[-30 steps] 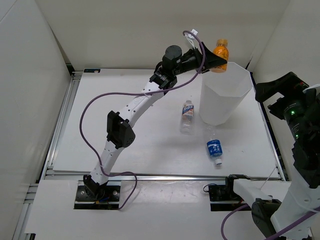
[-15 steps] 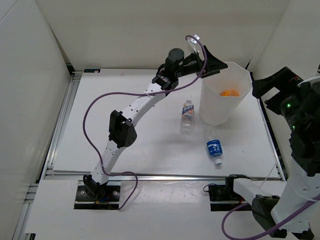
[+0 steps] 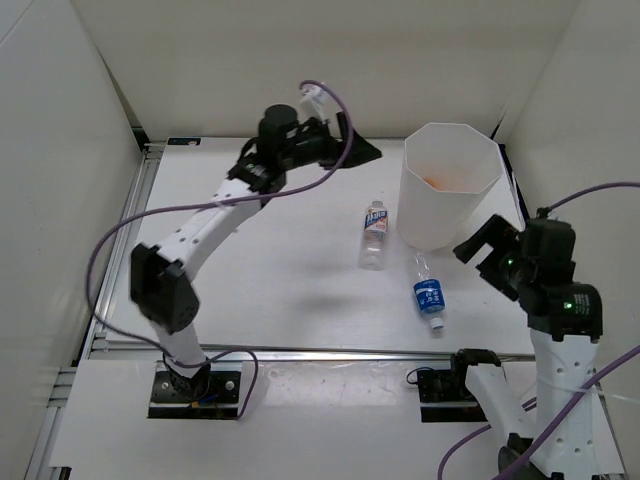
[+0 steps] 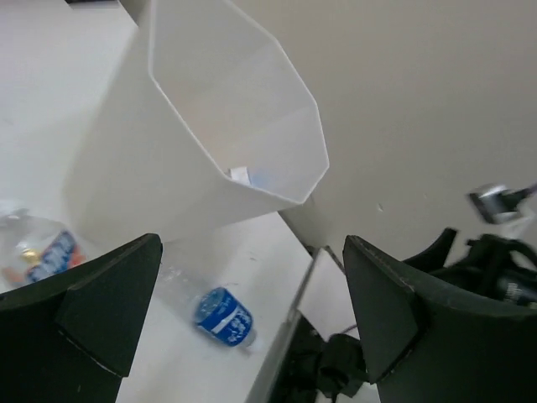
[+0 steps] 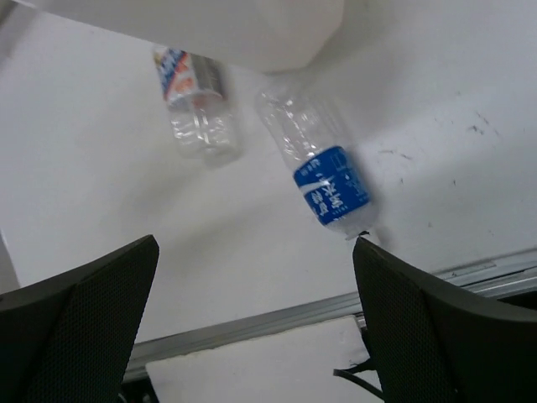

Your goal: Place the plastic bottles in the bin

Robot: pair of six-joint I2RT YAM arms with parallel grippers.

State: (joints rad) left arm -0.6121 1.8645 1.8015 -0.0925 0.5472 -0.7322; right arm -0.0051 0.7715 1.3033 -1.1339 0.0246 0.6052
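Observation:
The white bin stands at the back right, and a faint orange shape, the orange bottle, shows inside it. A bottle with a white-and-orange label lies left of the bin. A blue-label bottle lies in front of it. My left gripper hangs open and empty in the air left of the bin's rim. In the left wrist view the bin fills the space ahead of that gripper. My right gripper is open and empty, just right of the blue-label bottle.
White walls close in the back and both sides of the table. A metal rail runs along the table's near edge. The right arm's base and cables sit below that rail.
The left gripper opened and the orange bottle dropped into the bin. The left arm then swung back to the left. The right arm came down toward the blue-label bottle.

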